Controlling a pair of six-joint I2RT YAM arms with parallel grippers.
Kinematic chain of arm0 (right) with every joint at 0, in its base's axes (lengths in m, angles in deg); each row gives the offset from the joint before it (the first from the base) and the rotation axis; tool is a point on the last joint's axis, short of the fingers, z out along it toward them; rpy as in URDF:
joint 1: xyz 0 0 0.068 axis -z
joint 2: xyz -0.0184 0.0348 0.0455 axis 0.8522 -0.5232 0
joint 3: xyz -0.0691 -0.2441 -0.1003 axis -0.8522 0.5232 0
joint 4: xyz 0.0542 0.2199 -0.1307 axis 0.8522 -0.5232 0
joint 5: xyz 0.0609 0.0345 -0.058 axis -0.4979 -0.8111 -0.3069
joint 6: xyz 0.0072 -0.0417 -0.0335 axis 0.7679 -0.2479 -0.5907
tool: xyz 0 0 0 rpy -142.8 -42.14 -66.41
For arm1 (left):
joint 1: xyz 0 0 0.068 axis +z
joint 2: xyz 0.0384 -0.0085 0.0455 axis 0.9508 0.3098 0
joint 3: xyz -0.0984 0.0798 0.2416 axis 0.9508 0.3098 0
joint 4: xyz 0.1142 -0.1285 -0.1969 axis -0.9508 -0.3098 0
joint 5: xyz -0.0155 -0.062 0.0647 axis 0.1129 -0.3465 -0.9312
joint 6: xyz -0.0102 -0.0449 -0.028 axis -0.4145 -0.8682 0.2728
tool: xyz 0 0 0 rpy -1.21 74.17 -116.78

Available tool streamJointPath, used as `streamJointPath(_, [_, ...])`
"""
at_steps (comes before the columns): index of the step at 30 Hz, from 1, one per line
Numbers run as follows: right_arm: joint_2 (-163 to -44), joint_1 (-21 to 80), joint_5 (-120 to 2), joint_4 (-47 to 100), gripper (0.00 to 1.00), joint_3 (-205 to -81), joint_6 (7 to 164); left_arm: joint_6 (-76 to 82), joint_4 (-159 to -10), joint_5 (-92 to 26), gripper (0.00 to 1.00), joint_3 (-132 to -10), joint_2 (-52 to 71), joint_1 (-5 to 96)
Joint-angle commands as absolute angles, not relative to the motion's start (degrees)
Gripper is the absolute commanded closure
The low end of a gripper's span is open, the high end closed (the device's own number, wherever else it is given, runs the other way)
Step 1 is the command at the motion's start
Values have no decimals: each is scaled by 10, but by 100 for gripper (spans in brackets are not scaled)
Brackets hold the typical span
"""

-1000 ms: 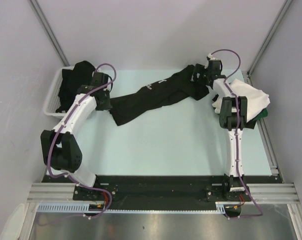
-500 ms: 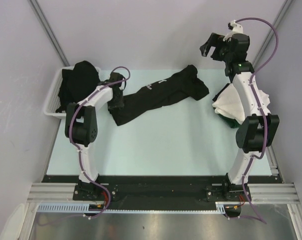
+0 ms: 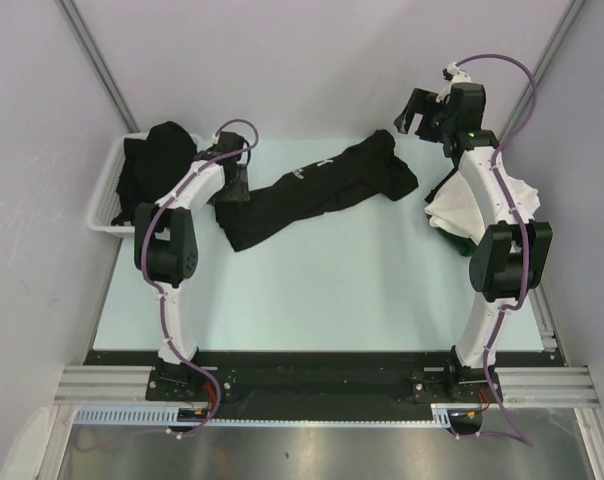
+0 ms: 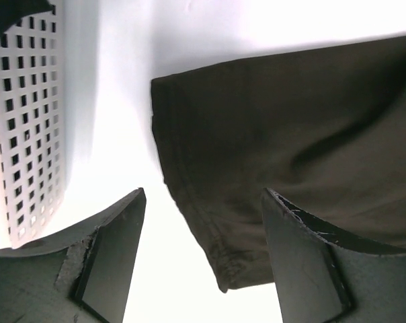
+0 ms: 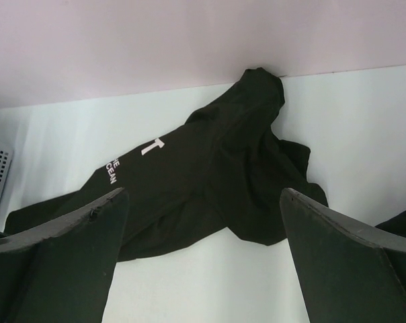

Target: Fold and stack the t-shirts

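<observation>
1. T-shirt with white lettering (image 3: 312,190), black, lies roped and twisted across the far half of the table (image 3: 332,300), running near-left to far-right. We see no flat panel and no fold in it yet.
2. Left gripper (image 3: 234,186) sits low at the shirt's left end. In its wrist view the jaws stand apart, with the hem corner on the table between and beyond them and nothing pinched.
3. Right gripper (image 3: 419,108) hangs high over the shirt's far-right end, jaws spread wide, empty.
4. White t-shirt (image 3: 474,205) lies in a loose pile at the right edge, near the black shirt's bunched end. More black t-shirts (image 3: 157,155) are heaped in the basket (image 3: 102,205) at far left.
5. Risk, as we judge it: the cloth is bunched, so a pinch at either end may take one layer or a sleeve rather than a true corner. Spreading would then leave it skewed and the fold crooked.
6. Risk: the left jaws close on bare table beside the hem and miss, since the edge lies thin and flat there.
7. Risk: the basket wall is near the left gripper, so a sideways move to the left could knock it.
8. Risk: the right arm coming down beside the white pile could snag or shove it. Dragging the black shirt to the right would do the same.
9. Risk: we expect uneven pulls from the two ends to tighten the twist instead of opening it.
</observation>
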State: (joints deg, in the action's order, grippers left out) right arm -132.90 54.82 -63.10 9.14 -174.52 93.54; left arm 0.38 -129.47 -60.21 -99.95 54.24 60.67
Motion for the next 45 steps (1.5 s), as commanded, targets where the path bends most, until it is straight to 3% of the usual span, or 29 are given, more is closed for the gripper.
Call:
streamJointPath(1, [-1322, 548, -632, 98, 0, -1759, 933, -1, -1308, -617, 27, -1033, 557, 616])
streamJointPath(12, [-1304, 569, -650, 105, 0, -1730, 942, -23, -1333, -614, 29, -1077, 603, 622])
streamJointPath(32, [-1273, 595, -650, 99, 0, -1703, 942, -23, -1310, -582, 34, -1050, 619, 638])
streamJointPath(36, [-1274, 595, -652, 82, 0, -1714, 946, -23, -1291, -564, 40, -1031, 615, 640])
streamJointPath(45, [-1275, 597, -644, 38, 0, -1759, 940, -29, -1281, -555, 35, -1012, 615, 654])
